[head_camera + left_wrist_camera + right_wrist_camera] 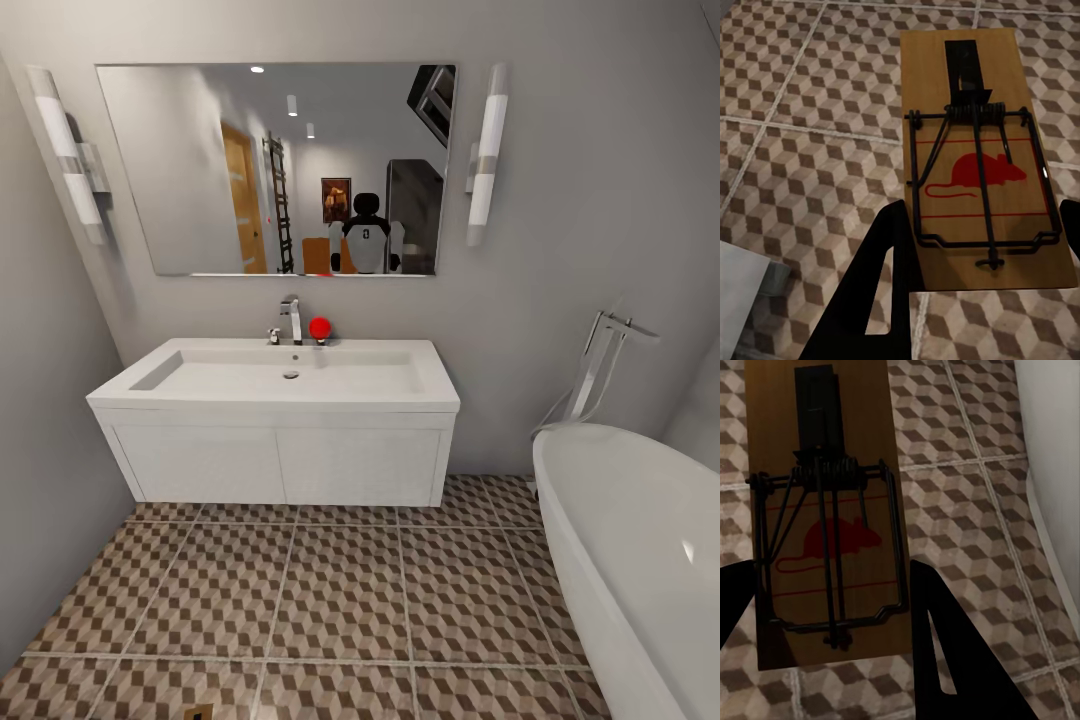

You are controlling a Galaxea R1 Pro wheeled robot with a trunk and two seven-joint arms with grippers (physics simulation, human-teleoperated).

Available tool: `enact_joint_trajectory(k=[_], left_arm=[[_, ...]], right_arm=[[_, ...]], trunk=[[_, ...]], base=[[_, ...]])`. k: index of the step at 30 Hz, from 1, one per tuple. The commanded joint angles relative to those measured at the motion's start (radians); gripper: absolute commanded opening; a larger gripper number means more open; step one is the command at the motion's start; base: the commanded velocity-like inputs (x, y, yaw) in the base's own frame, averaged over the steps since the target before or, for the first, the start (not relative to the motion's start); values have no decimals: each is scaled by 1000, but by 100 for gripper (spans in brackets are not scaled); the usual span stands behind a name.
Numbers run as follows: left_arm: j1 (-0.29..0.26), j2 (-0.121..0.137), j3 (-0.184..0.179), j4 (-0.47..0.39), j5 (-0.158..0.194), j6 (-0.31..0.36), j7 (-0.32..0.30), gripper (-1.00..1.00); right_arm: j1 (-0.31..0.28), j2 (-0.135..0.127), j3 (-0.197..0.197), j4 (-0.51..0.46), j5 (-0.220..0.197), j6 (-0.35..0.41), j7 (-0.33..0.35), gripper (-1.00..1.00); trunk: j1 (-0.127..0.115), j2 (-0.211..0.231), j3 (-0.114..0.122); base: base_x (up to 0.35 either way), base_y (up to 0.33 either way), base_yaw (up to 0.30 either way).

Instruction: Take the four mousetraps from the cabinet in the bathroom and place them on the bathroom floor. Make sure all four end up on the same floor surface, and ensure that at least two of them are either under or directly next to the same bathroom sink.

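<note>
The left pincer point(979, 247) is closed on a mousetrap point(979, 150), its dark fingers point(881, 277) pressed against the board's two long edges, held above the bathroom floor point(802, 135). The right pincer point(829, 607) grips a second mousetrap point(825, 510) the same way, over the tiles beside a white bathtub point(1054, 457). From the head view, the bathroom sink point(290, 372) sits on its white vanity point(280, 462) straight ahead, under a mirror point(280, 165), with the patterned floor in front of it.
</note>
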Motion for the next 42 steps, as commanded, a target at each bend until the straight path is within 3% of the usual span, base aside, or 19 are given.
enact_joint_trajectory(k=[1, 9, 12, 15, 17, 18, 22, 24, 27, 32, 35, 38, 42], left_arm=[[-1, -1, -8, 3, -1, -4, 8, -100], [-1, -1, -8, 2, -1, 0, 9, -100], [-1, -2, -7, -2, -4, 59, 9, -100], [-1, 0, -6, -14, -6, 193, 8, -100], [-1, 11, -5, -61, -7, 311, 6, -100], [-1, 15, -4, -81, -8, 337, 6, -100], [-2, 36, -4, -258, -9, 511, 8, -100], [-2, 42, -4, -352, -10, 625, 10, -100], [-5, 48, -4, -467, -11, 751, 13, -100], [-11, 65, -3, -677, -13, 928, 25, -100], [-21, 71, -2, -821, -13, 1088, 81, -100], [-65, 75, -1, -950, -13, 1249, 168, -100], [-173, 76, 0, -989, -16, 1345, 205, -100]], right_arm=[[-1, 1, 8, 0, -6, -2, -4, -100], [-1, 10, 10, -2, -6, -5, -2, -100], [-1, 10, 10, -10, -6, -5, -1, -100], [-1, 10, 10, -23, -4, -5, -1, -100], [-1, 10, 10, -54, -1, -4, -2, -100], [-1, 9, 10, -64, 2, -3, -2, -100], [-1, 1, 10, -149, 65, 53, -7, -100], [-1, -6, 9, -224, 111, 121, -16, -100], [-1, -19, 8, -335, 147, 219, -43, -100], [-2, -43, 5, -514, 168, 343, -98, -100], [-16, -52, 2, -620, 180, 417, -131, -100], [-57, -58, -6, -702, 195, 532, -165, -100], [-118, -60, -12, -773, 205, 651, -178, -100]], trunk=[[0, -1, -1], [0, -1, -1], [0, -1, -1], [0, -1, -1], [0, -1, -1], [0, -1, -1], [0, -1, -1], [0, -1, -1], [0, -1, -1], [0, -1, -1], [0, -1, -1], [0, -1, -1], [0, -1, -1]], base=[[0, 0, 0], [0, 0, 0], [0, 0, 0], [0, 0, 0], [0, 0, 0], [0, 0, 0], [0, 0, 0], [0, 0, 0], [0, 0, 0], [0, 0, 0], [0, 0, 0], [0, 0, 0], [0, 0, 0]])
